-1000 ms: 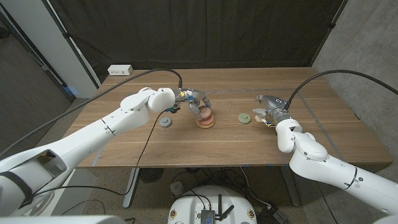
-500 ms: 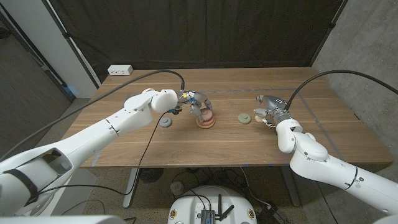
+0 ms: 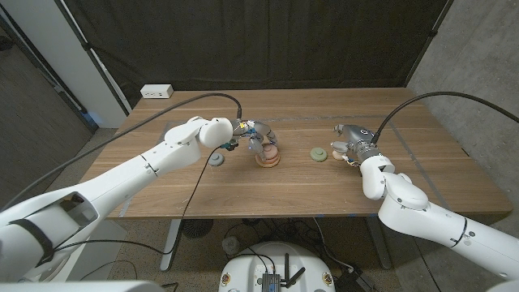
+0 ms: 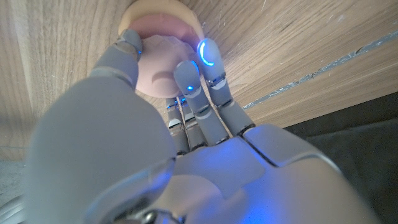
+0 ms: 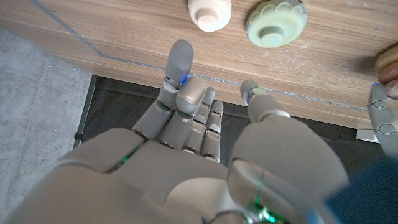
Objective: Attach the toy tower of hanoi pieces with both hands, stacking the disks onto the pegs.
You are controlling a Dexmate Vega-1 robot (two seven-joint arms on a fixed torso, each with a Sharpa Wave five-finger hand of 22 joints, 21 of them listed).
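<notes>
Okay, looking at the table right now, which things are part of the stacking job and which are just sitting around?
Part of the job:
- pink disk, held by the left hand over the tan base piece
- green disk
- cream piece near the right hand
- grey disk

Just lying about:
- white power strip at the table's far corner
- black cables along the arms

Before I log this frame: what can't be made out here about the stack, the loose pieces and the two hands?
- Stack: the left hand covers its side in the head view, and in the left wrist view the fingers hide part of the pink disk; the peg and the disk count cannot be told.
- Grey piece: its shape is plain in the head view, a round disk with a knob.
- Right hand: contact with the cream piece is unclear in the head view; the right wrist view suggests a gap.
</notes>
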